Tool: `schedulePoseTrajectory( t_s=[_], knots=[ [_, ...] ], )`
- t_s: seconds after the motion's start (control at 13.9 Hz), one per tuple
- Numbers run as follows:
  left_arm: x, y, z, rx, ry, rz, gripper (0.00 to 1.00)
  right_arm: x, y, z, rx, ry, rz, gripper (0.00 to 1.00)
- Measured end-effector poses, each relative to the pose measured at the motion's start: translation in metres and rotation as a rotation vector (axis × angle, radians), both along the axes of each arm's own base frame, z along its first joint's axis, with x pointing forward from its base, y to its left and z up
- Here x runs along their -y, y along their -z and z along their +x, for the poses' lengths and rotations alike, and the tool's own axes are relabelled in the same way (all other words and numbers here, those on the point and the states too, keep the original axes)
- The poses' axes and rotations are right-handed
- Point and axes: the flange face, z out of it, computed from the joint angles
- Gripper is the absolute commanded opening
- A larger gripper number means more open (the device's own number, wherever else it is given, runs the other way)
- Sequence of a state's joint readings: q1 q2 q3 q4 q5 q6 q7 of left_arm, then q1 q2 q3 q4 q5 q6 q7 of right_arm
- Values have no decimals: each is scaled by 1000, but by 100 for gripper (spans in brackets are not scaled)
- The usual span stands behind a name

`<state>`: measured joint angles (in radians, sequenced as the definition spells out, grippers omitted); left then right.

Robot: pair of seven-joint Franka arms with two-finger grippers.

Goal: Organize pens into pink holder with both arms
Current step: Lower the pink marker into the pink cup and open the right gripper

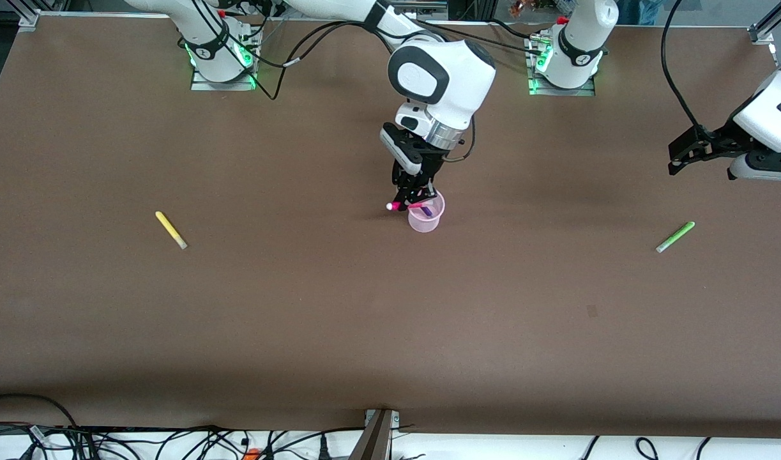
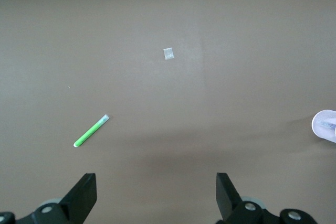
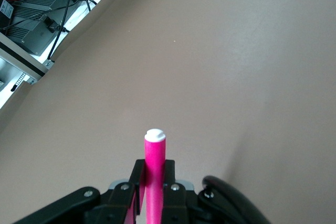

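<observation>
My right gripper (image 1: 414, 203) is shut on the magenta-pink pen (image 1: 405, 206) and holds it tilted over the rim of the pink holder (image 1: 425, 220) at mid-table. In the right wrist view the pen (image 3: 155, 171) stands between the closed jaws. A dark purple-blue pen (image 1: 428, 209) is in the holder. The yellow pen (image 1: 170, 229) lies toward the right arm's end. The light green pen (image 1: 675, 237) lies toward the left arm's end and shows in the left wrist view (image 2: 91, 131). My left gripper (image 1: 684, 153) is open and empty, high over the table top above the green pen.
The holder's rim (image 2: 325, 125) shows at the edge of the left wrist view. A small pale patch (image 2: 168, 53) marks the brown table. Cables and equipment (image 3: 37, 3) lie off the table's front edge.
</observation>
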<state>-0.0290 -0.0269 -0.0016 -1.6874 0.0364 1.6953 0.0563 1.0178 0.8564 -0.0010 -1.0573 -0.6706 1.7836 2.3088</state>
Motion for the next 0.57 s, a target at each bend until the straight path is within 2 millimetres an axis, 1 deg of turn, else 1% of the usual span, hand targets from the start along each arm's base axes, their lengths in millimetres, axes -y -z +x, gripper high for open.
schedulePoseTrajectory(
  t_s=[0.14,0.29,0.43,0.57],
  knots=[
    [1,4,-1,-8,-9,0,100,-6,2,-8,19,-7,-8,0],
    [1,4,-1,-9,-10,0,100,-9,12,-13,33,-6,-29,0],
    [0,5,-1,-10,-13,0,100,-8,28,-13,43,-2,-53,0],
    [-2,6,0,-12,-16,3,100,-7,33,-11,52,0,-64,0]
  ],
)
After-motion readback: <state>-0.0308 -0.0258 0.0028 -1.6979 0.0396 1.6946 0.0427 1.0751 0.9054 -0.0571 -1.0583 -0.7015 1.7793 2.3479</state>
